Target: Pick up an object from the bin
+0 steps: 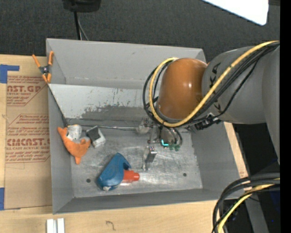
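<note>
Right of the blue red-tipped object [113, 172], near the bin [91, 93] centre, the tool [149, 158] is hanging low, its state impossible to tell.

Grey arm [248, 91], orange domed wrist cover [182, 88], black and yellow cables [151, 86], metal claw [148, 160]

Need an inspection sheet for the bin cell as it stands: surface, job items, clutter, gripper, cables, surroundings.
Surface: grey metal bin, floor scuffed.
Job's things: blue rounded piece with red tip near the front; orange piece, white piece and small dark block at left.
Clutter: nothing seen.
Gripper: gripper over bare floor, right of the blue piece, apart from it.
Cables: black and yellow cables loop round the wrist's orange cover.
Surroundings: dark object with a lead beyond the far rim.
</note>
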